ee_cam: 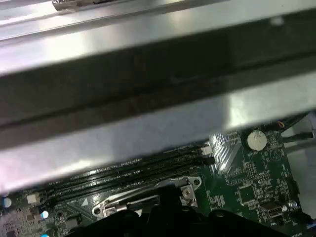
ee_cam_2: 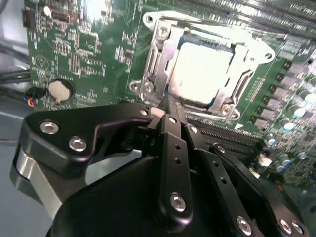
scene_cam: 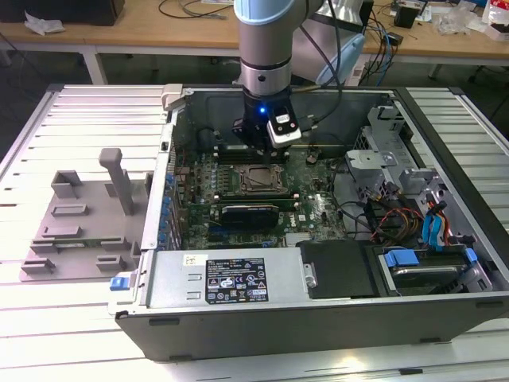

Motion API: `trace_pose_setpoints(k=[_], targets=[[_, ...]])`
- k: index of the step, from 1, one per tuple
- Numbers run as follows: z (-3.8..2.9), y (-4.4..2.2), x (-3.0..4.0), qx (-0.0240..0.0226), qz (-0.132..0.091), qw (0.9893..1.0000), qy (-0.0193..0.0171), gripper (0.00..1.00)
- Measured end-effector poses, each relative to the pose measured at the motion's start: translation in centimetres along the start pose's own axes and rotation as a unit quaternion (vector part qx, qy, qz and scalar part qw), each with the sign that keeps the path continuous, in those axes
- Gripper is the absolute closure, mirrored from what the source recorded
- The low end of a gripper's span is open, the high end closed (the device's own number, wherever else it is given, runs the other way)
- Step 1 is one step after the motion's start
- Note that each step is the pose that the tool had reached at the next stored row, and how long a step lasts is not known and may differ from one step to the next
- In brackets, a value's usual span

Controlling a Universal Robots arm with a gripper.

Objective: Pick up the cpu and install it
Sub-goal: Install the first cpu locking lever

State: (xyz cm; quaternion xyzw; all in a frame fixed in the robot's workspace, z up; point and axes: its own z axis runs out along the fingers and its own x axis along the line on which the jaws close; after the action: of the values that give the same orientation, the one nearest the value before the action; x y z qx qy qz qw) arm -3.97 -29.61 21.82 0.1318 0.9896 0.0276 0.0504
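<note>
The cpu [ee_cam_2: 202, 69], a flat square chip with a shiny pale top, lies inside the motherboard socket [ee_cam_2: 163, 54] with the metal frame around its edges. In the exterior view the cpu [scene_cam: 259, 181] sits in the socket in the middle of the green motherboard [scene_cam: 314, 211]. My gripper [ee_cam_2: 167, 102] hovers just beside the socket's edge, its black fingers [ee_cam_2: 173, 143] drawn together to a narrow tip with nothing between them. From the exterior view my gripper [scene_cam: 258, 150] hangs low inside the case, right behind the socket. The socket frame [ee_cam: 148, 197] also shows in the first wrist view.
The open computer case [scene_cam: 238, 278] lies on a slatted white table [scene_cam: 79, 111]. A grey tray with upright blocks [scene_cam: 79, 219] stands at the exterior view's left. Memory slots [ee_cam: 123, 173], a coin battery [ee_cam_2: 60, 90], cables [scene_cam: 398, 219] and drive bays crowd the board.
</note>
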Motion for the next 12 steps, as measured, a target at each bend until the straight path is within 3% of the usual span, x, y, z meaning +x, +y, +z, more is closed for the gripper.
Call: trace_pose_setpoints(k=[1, 5, 7, 12], targets=[[-0.02, -0.25, -0.04, 0.0000, 0.000, 1.0000, 0.0000, 0.89], [-0.13, -2.56, -0.46, 0.0000, 0.000, 1.0000, 0.0000, 0.89], [-0.16, -3.02, -0.47, 0.0000, 0.000, 1.0000, 0.0000, 0.89], [-0.43, -3.05, -0.50, -0.0001, 0.000, 1.0000, -0.0001, 0.89]])
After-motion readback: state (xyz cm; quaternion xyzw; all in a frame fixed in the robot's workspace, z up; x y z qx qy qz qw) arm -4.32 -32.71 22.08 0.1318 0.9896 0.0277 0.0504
